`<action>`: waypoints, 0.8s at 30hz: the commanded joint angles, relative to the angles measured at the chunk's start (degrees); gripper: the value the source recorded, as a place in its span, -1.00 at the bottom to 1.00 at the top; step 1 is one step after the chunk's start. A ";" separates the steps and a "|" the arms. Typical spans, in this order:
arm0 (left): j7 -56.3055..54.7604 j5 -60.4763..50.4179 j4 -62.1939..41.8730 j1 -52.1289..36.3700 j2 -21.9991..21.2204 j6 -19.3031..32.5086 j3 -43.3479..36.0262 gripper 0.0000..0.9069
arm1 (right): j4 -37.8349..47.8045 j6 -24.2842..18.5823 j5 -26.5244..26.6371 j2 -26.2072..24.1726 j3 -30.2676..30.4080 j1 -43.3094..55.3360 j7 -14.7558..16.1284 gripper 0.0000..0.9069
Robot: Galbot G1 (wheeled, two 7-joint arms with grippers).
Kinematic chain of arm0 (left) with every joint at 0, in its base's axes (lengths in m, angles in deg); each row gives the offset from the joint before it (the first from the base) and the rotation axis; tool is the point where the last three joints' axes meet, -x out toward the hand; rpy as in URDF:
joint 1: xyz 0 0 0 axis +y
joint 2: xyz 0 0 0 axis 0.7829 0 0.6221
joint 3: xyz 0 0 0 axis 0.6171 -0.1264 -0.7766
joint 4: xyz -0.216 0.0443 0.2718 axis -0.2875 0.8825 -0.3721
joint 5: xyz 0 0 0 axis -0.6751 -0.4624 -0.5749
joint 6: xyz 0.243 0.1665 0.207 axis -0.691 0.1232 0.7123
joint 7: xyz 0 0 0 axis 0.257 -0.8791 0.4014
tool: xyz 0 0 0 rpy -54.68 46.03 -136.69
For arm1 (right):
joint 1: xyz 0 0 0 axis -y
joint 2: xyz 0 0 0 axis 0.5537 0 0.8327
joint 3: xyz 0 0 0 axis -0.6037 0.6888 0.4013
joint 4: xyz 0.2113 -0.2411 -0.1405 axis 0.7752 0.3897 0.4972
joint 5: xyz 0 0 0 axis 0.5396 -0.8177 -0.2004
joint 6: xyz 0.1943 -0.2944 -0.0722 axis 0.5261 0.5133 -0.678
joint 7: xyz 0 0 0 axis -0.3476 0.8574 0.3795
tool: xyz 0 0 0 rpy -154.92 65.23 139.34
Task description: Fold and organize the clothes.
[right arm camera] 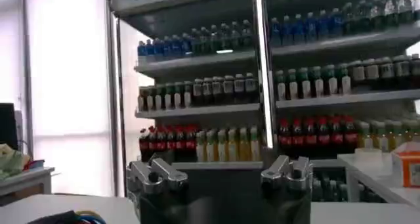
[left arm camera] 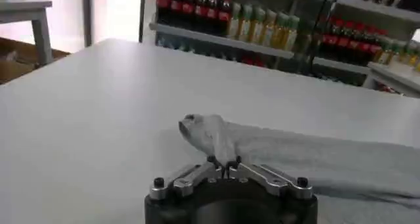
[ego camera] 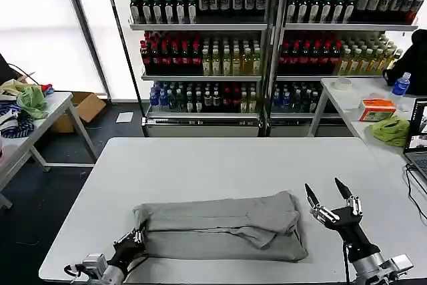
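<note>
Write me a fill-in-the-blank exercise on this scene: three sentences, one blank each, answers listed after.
1. The left gripper is shut on the ____ end of the folded grey shirt, as the robot faces it.
2. The right gripper hovers beside the shirt's other end with its fingers ____.
3. The shirt lies on a white ____, with drink shelves behind.

Missing words: left; open; table
</note>
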 commanded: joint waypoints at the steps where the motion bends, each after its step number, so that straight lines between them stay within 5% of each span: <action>1: 1.86 -0.75 2.52 1.82 0.95 1.21 7.44 -0.98 | 0.11 0.30 0.70 -0.29 0.12 1.06 -0.08 1.00; 14: 11.46 -0.85 -9.54 2.05 12.50 3.56 32.57 -1.00 | 0.68 0.50 1.33 -1.35 0.82 2.39 -0.30 1.00; 24: 8.43 3.98 0.43 4.90 18.17 0.21 31.11 -0.98 | 0.62 0.58 1.55 -1.73 0.74 2.48 -0.36 1.00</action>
